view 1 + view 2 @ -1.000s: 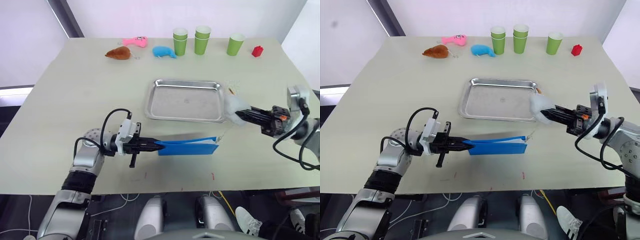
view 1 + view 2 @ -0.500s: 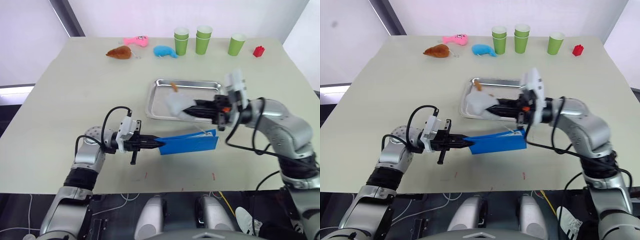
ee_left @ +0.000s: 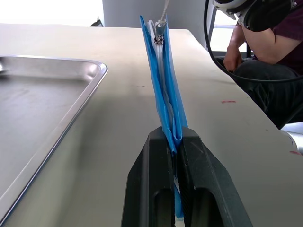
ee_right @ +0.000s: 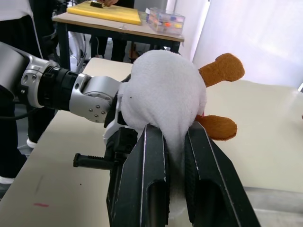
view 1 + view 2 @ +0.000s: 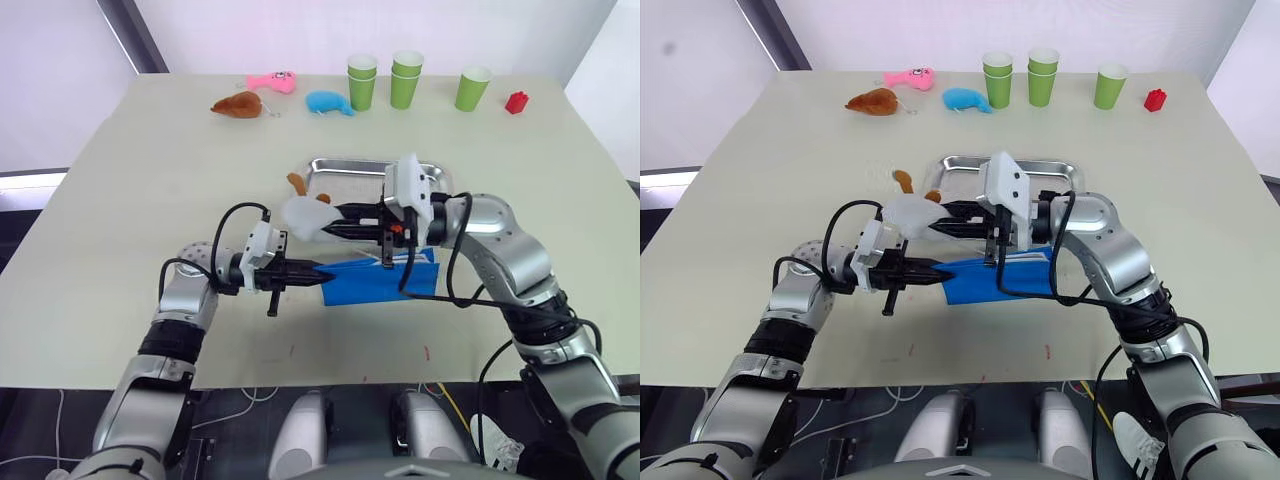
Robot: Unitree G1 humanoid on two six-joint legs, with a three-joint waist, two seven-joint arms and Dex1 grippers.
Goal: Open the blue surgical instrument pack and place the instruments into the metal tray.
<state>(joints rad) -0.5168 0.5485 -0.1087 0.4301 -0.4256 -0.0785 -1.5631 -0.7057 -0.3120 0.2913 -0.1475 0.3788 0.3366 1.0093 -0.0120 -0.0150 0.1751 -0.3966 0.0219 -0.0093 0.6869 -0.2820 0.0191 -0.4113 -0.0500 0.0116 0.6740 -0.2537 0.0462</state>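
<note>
Left gripper (image 5: 318, 272), its fingers clamped on one edge of the blue surgical instrument pack (image 5: 385, 281). The pack is held above the table (image 5: 130, 210) just in front of the metal tray (image 5: 432, 175); in the left wrist view it stands on edge, its folded layers pinched between the two black fingers (image 3: 151, 165), beside the tray's rim. Right gripper (image 5: 330, 222), its fingers closed on a white plush toy (image 5: 303, 215) with orange-brown limbs, held above the table between the tray and the left gripper. Along the far edge of the table: a brown plush toy (image 5: 236, 105), a pink toy (image 5: 271, 82), a blue whale-shaped toy (image 5: 328, 102), green cups (image 5: 405, 79) and a small red object (image 5: 515, 102). A seated person (image 3: 265, 61) appears beyond the table in the left wrist view.
</note>
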